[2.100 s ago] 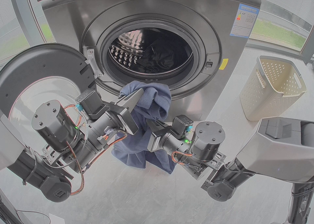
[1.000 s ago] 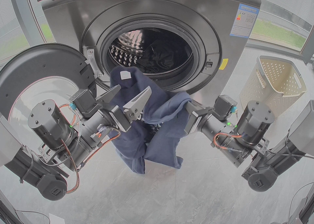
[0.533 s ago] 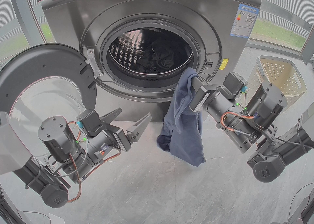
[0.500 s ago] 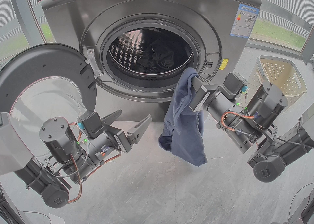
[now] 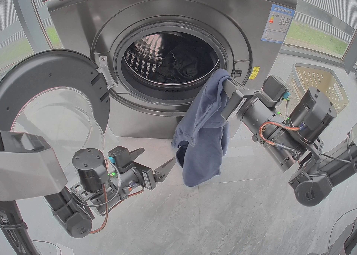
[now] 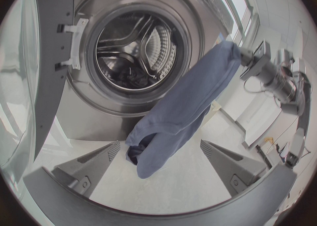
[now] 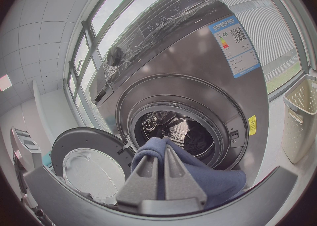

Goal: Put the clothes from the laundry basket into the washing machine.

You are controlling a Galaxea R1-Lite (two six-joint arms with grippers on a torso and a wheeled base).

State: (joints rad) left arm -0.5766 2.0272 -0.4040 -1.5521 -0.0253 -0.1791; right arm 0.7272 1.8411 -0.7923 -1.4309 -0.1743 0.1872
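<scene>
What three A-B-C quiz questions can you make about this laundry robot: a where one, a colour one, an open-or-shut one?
1. Where is the blue garment?
A. Inside the drum
B. Hanging from the right hand
C. Flat on the floor
2. What colour is the laundry basket?
A. Red
B. Black
C. Cream
3. How is the left hand?
A. Open, empty
B. Shut on cloth
C. Shut on the door
Answers: B, its fingers pinch the cloth; C, its holed walls are cream; A, its fingers are spread with nothing between.
</scene>
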